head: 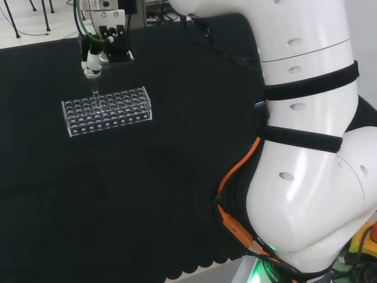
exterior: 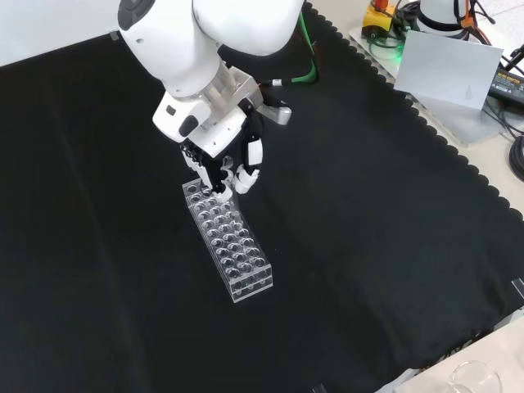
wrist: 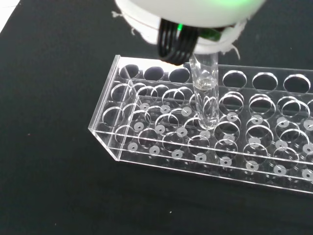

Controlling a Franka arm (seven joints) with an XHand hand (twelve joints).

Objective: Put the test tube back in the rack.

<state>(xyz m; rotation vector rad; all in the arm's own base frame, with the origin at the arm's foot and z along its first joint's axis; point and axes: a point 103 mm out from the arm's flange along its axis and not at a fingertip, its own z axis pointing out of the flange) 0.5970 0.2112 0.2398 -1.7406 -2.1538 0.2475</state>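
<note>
Head view: hand (head: 95,59) above rack (head: 108,110), toward cloth's (head: 147,194) far left corner. Fingers curled round top of tube (head: 94,92), which hangs straight down from hand; lower end at rack's top plate, near rack's left end, far-side rows. Rack lengthwise along view's left-right, flat on cloth. Arm's white links at right.

Front view: hand (exterior: 225,168) over rack's (exterior: 229,241) far end, roughly mid-cloth (exterior: 368,246), nearer far edge than near edge. Fingertips (exterior: 245,180) pointing down, well above rack top. Tube hard to make out here among fingers. Rack running from hand toward near edge, slanted a bit to view's right.

Wrist view: tube (wrist: 205,93) upright, clear, gripped at top by hand (wrist: 195,14). Round bottom down inside a rack (wrist: 161,142) hole, past top plate, abt level w/ middle plate. Can't tell if resting on base. Hole lies a few columns in from rack's end, in an inner row. Some liquid seemingly inside tube, not certain.
</note>
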